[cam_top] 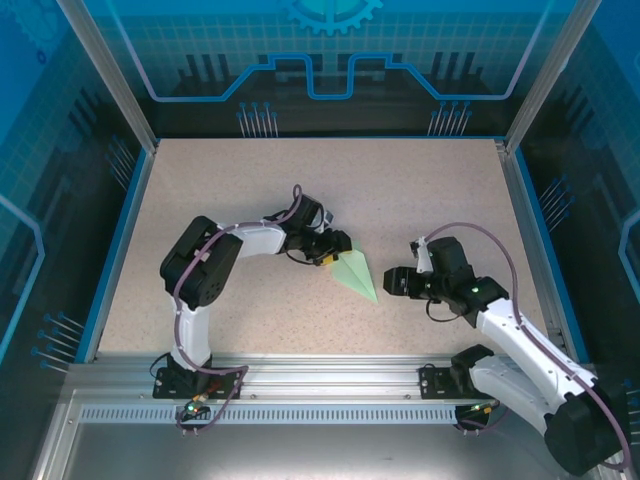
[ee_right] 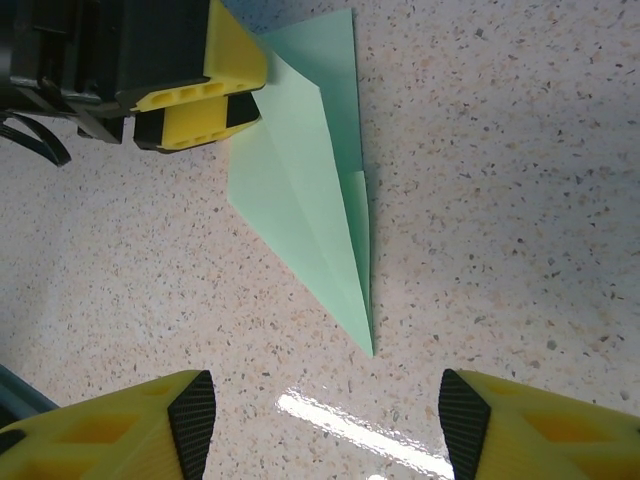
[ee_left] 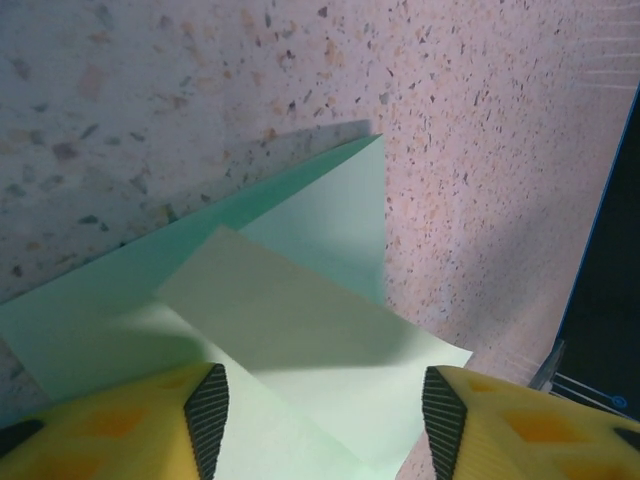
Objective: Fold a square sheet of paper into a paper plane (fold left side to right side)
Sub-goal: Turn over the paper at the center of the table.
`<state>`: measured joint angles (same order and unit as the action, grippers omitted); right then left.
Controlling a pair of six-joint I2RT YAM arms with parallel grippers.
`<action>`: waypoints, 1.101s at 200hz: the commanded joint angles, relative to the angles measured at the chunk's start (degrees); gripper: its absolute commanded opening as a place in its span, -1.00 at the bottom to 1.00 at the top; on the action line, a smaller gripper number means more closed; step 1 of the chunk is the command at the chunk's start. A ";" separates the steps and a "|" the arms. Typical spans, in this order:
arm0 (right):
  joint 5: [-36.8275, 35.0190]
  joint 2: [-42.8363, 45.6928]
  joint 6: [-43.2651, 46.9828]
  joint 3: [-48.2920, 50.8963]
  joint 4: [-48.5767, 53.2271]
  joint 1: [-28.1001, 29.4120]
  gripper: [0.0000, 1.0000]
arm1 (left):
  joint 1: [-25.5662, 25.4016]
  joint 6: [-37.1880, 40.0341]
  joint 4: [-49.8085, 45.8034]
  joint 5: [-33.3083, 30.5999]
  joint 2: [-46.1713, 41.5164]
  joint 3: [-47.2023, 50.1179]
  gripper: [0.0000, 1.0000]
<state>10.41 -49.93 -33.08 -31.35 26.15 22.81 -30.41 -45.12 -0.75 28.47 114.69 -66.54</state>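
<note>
The pale mint-green paper plane [cam_top: 355, 272] lies on the speckled table as a flat pointed dart, its tip toward the near right. My left gripper [cam_top: 332, 257] is at its wide end. In the left wrist view the left gripper [ee_left: 325, 415] stands open, with a raised flap of the folded paper [ee_left: 300, 300] between the fingers and touching neither pad. My right gripper [cam_top: 392, 283] hovers open just beyond the tip. In the right wrist view the dart [ee_right: 310, 190] points at the right gripper [ee_right: 328, 425], with bare table between. The left fingers [ee_right: 215, 110] sit at the dart's upper left edge.
The table [cam_top: 250, 180] is bordered by a blue rim and glass walls [cam_top: 330, 60] at the back and sides. An aluminium rail [cam_top: 320, 375] with both arm bases runs along the near edge. A bright glare streak [ee_right: 360, 430] lies on the tabletop before the right gripper.
</note>
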 commanded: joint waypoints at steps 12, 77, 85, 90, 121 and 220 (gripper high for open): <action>-0.68 0.51 -1.15 0.86 1.81 -0.84 0.28 | -1.18 -1.08 3.30 3.22 2.67 -2.83 -0.02; 2.96 0.54 -1.81 1.46 -1.02 -1.33 0.38 | -1.14 -0.60 4.99 3.98 1.37 -3.76 -0.57; 4.01 0.54 -1.85 1.56 -1.75 -1.68 0.42 | -1.21 -0.58 4.97 3.89 1.07 -3.77 -0.67; 4.83 0.47 -1.74 1.63 -2.24 -1.87 0.42 | -1.20 -0.49 5.03 3.96 0.85 -3.77 -0.73; 11.54 0.20 -0.56 1.27 -5.86 -5.22 0.59 | -1.17 0.65 3.83 3.88 -1.79 -4.51 -0.97; 44.55 -8.43 -2.36 -7.64 -28.57 -23.52 0.99 | 0.51 18.10 -0.85 3.32 -24.42 -8.99 -1.00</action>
<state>44.31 -57.82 -35.14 -34.44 5.54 0.16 -30.11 -33.93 -1.17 31.31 95.24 -74.32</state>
